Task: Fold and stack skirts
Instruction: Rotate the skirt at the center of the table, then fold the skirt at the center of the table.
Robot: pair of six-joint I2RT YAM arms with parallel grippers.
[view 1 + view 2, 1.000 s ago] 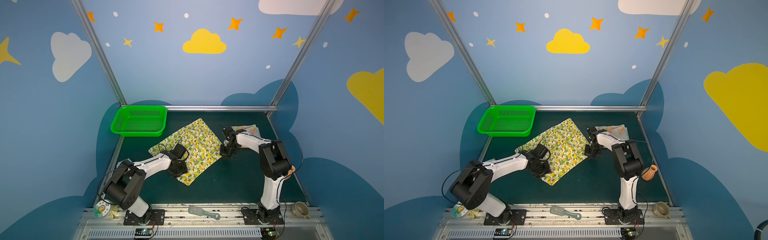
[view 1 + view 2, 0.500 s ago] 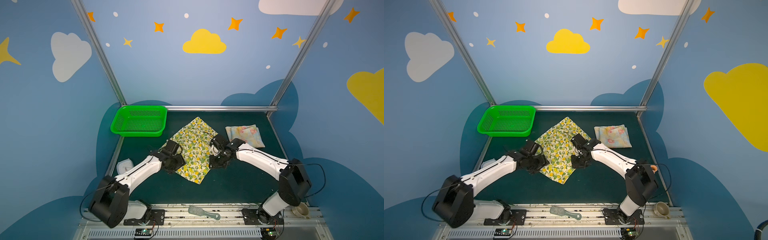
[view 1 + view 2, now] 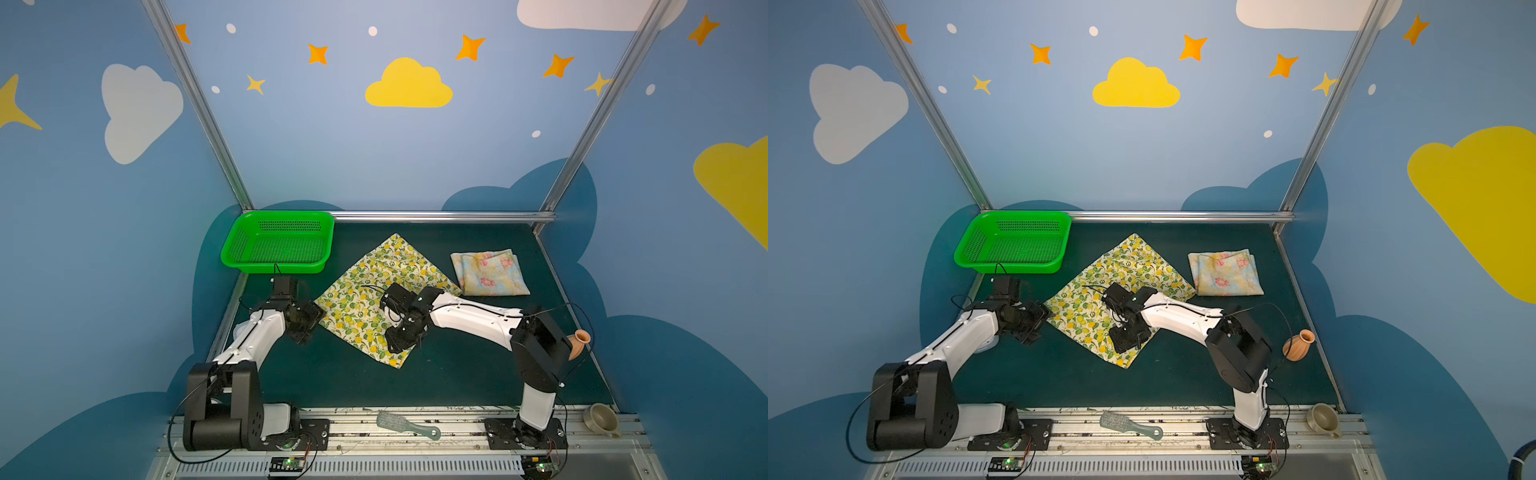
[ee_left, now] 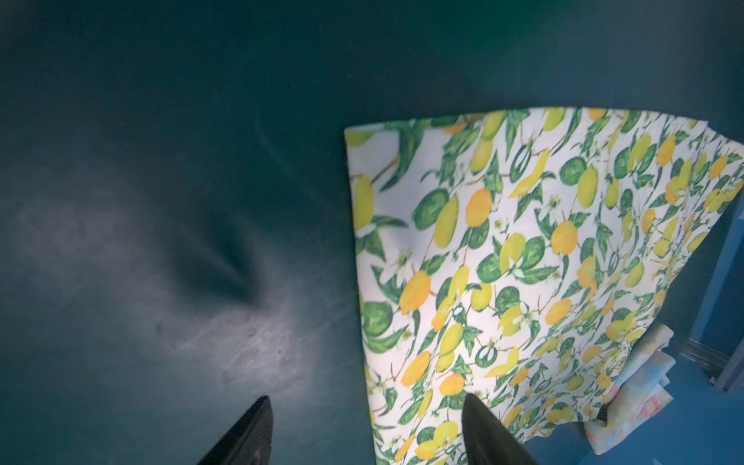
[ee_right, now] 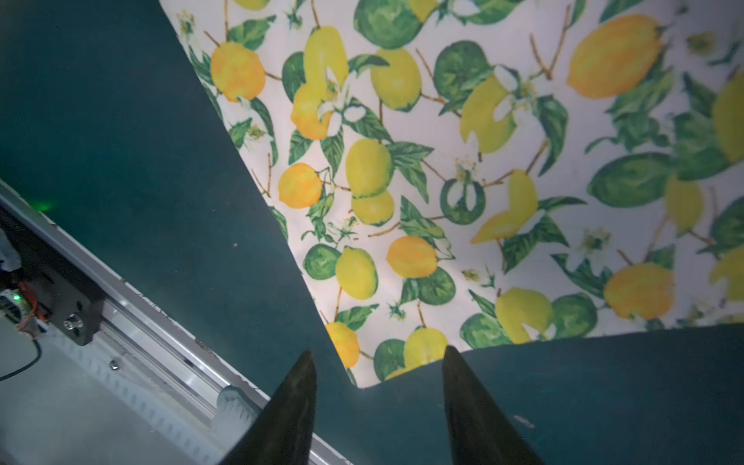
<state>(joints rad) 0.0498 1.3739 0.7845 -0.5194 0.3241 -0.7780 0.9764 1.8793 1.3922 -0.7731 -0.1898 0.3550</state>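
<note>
**Q:** Where does the lemon skirt (image 3: 357, 299) lie?

**A:** At the middle of the dark green surface (image 3: 457, 374), spread flat as a diamond. One corner points to the back wall and one to the front rail.

**Q:** And the floral skirt (image 3: 490, 272)?

**A:** It is folded into a small rectangle toward the back right of the surface. It lies just beside the lemon skirt's right corner, not on it.

**Q:** How does the right gripper (image 5: 377, 352) stand?

**A:** It is over the front half of the lemon skirt. In the right wrist view its jaws are spread. The cloth's front corner lies flat between the two fingers (image 5: 290, 410), and nothing is pinched.

**Q:** And the left gripper (image 4: 366, 398)?

**A:** It is just beside the lemon skirt's left corner, jaws likewise spread and gripping nothing. In the left wrist view the cloth's edge runs between them. One finger (image 4: 487, 435) is in front of the print and the other is over bare surface. Whether either touches the cloth cannot be told.

**Q:** What surrounds them?

**A:** A green basket (image 3: 282, 214) stands at the back left corner, apart from both skirts. A brush (image 3: 405, 426) lies on the front rail. A terracotta vase (image 3: 578, 343) is beside the elbow of the right arm (image 3: 469, 320). A cup (image 3: 601, 419) sits at the front right.
</note>
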